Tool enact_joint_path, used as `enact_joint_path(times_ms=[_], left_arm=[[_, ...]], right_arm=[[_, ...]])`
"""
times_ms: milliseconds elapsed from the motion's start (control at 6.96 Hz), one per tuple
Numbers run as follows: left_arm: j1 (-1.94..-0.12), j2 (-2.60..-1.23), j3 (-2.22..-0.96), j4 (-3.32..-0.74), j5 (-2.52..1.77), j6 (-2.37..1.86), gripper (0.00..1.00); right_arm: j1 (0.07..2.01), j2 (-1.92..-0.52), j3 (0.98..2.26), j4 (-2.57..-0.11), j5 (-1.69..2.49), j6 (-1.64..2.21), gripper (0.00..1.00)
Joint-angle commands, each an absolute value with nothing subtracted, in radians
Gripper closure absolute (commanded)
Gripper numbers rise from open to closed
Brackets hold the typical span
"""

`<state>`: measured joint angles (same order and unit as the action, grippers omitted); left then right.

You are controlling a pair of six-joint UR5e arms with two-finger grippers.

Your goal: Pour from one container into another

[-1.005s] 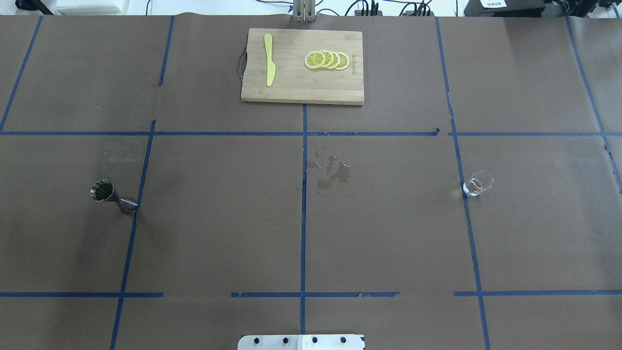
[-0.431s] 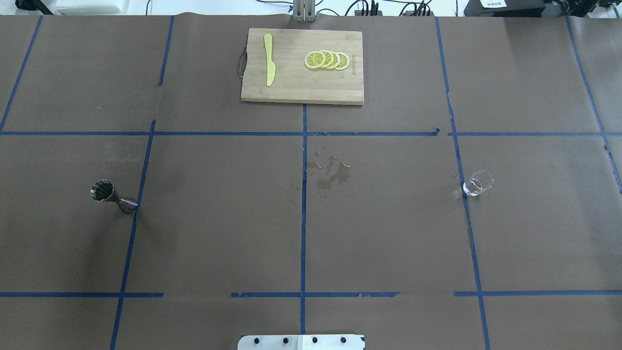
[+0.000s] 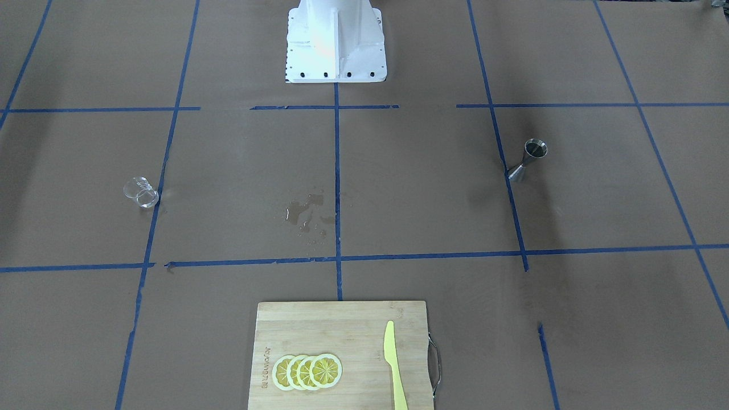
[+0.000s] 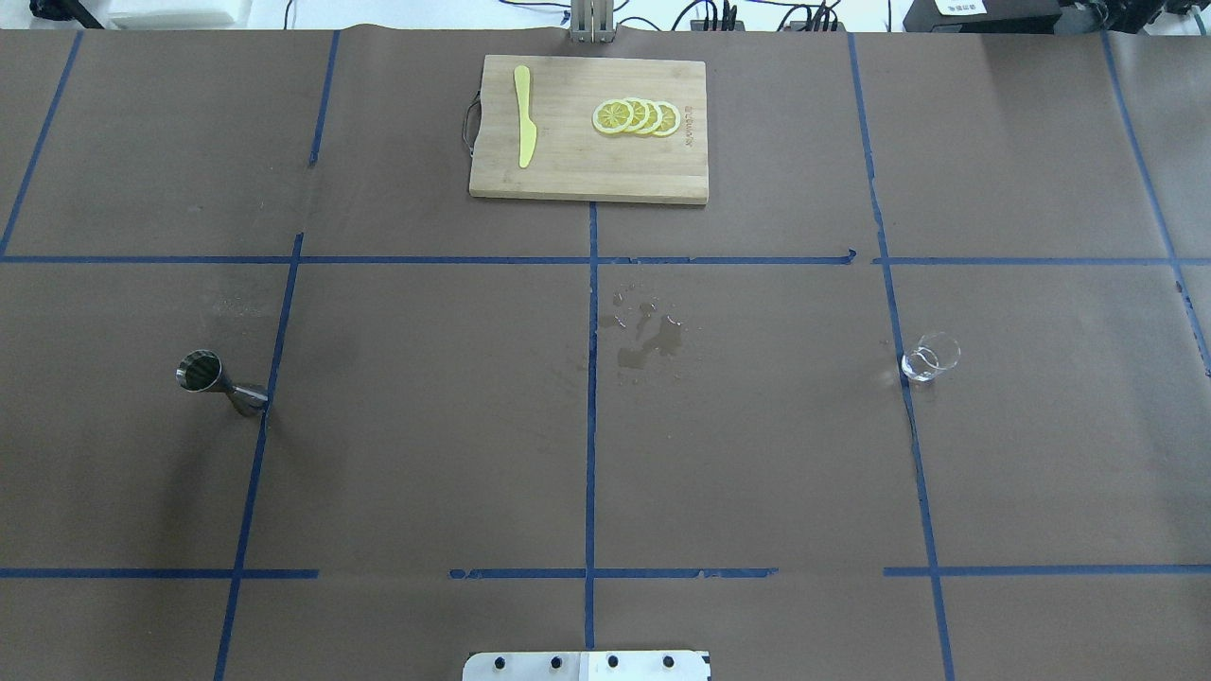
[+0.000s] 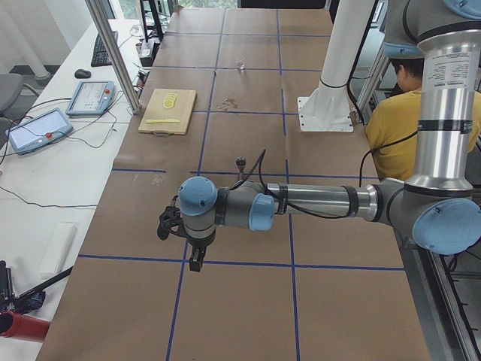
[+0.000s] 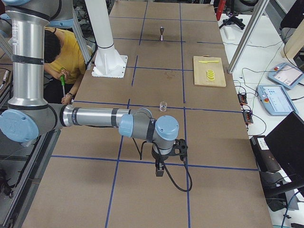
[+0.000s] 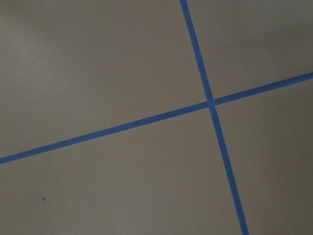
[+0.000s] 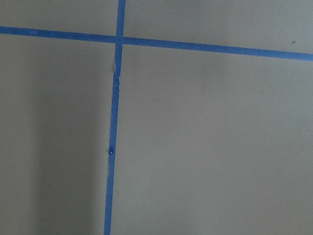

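The clear glass cup (image 4: 930, 357) stands upright on the table's right half, also seen in the front view (image 3: 140, 192) and far off in the left side view (image 5: 241, 64). On the left half the steel jigger (image 4: 219, 382) stands upright beside a blue tape line (image 3: 528, 159). My left gripper (image 5: 195, 262) hangs over the table's left end, well short of the jigger (image 5: 240, 162). Over the right end hangs my right gripper (image 6: 160, 172), some way from the cup (image 6: 163, 106). I cannot tell whether either is open or shut. Both wrist views show only brown paper and tape.
A wooden cutting board (image 4: 568, 161) with a yellow knife (image 4: 523, 115) and lemon slices (image 4: 636, 117) lies at the far centre. A wet spill (image 4: 649, 338) marks the table's middle. The robot's white base plate (image 4: 587, 666) sits at the near edge.
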<state>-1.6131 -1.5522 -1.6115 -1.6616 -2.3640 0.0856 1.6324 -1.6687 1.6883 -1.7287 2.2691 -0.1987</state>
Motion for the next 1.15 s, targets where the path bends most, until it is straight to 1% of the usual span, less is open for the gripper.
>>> enact_joint_path(times_ms=[0,1005], left_arm=[[-1.612,-1.545,-1.608,-1.684,-2.365,0.084,0.00],[-1.612,-1.514,-1.615,-1.683,-2.365,0.084,0.00]], right_arm=[[1.631,-1.690,1.684,-1.729,2.270,-0.189,0.00],[1.620,-1.677,1.695,-1.727,2.270,-0.196,0.00]])
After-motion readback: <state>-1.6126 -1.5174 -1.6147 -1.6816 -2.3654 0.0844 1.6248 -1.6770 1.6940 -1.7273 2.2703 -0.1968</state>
